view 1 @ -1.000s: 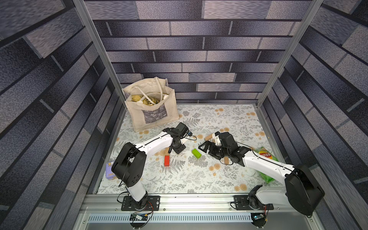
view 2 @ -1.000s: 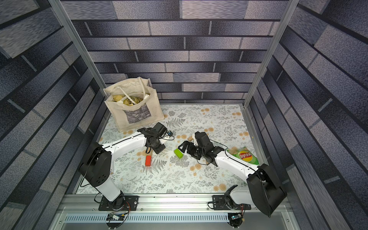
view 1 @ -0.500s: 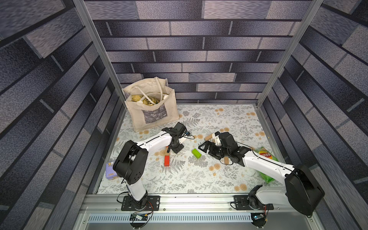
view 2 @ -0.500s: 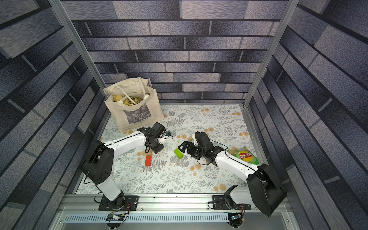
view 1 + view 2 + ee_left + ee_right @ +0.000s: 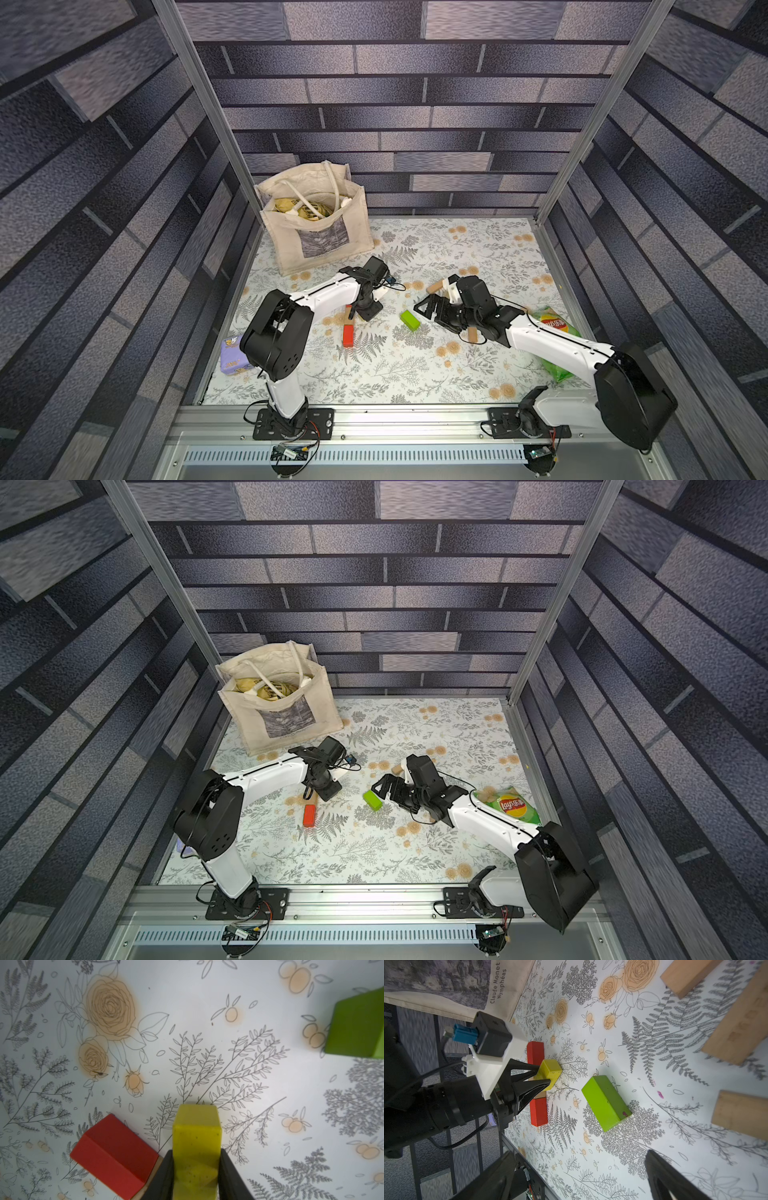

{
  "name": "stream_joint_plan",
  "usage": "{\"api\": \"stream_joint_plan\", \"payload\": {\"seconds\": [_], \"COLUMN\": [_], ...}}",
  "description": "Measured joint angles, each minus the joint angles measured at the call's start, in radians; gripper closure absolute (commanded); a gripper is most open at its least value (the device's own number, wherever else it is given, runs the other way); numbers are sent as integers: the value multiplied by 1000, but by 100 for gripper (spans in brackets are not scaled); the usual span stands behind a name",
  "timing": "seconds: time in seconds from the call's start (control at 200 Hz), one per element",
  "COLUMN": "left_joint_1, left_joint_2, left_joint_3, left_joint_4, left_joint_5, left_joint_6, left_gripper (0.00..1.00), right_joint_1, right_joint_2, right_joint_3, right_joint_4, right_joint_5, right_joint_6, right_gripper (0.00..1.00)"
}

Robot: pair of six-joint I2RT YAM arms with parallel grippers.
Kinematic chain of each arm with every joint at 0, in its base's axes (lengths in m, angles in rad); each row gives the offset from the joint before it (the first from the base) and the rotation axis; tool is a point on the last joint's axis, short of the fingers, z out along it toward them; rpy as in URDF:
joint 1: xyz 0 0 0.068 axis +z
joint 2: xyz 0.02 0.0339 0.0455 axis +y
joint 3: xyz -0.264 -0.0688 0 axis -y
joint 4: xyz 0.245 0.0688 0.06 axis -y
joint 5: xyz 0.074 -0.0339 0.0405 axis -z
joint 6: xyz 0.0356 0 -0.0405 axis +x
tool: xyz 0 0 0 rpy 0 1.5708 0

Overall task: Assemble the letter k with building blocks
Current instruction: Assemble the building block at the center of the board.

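Observation:
My left gripper point(image 5: 196, 1154) is shut on a yellow block point(image 5: 196, 1138), seen from the side in the right wrist view point(image 5: 550, 1071). It holds the block low over the mat, next to the middle of a straight row: red block point(image 5: 535, 1051), tan block point(image 5: 538, 1096), red block point(image 5: 538, 1113). In both top views the near red block point(image 5: 348, 336) point(image 5: 309, 815) shows and the gripper point(image 5: 368, 309) hides the yellow block. A green block point(image 5: 410, 320) point(image 5: 606, 1103) lies loose between the arms. My right gripper point(image 5: 579, 1152) stands open and empty beside the green block.
Loose tan blocks point(image 5: 741, 1022) point(image 5: 741, 1113) point(image 5: 435, 286) lie around the right arm. A canvas tote bag point(image 5: 316, 224) stands at the back left. A green chips bag point(image 5: 555, 328) lies at the right edge, and a purple tissue pack point(image 5: 232, 353) at the left edge.

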Motion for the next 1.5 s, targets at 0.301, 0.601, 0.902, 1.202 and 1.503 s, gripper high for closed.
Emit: {"api": "stream_joint_plan", "payload": {"seconds": [0.301,0.601,0.902,1.202,1.503], "left_joint_1": [0,0,0,5,5], "left_joint_2": [1,1,4,11,21], "left_joint_3": [0,-4,-5,-5,-5], "left_joint_4": [0,10,13,16,16], "left_joint_5": [-17,-40,-49,-63,-66], "left_joint_6": [5,18,18,18,18], "left_gripper": [67,66,65,61,59], "right_joint_1": [0,0,0,0,0], "right_joint_2": [0,0,0,0,0], "right_joint_3": [0,0,0,0,0], "right_joint_4": [0,0,-1,-9,-16], "right_joint_5": [0,0,2,3,3], "right_joint_6": [0,0,0,-1,-8], "right_gripper": [0,0,0,0,0]}}
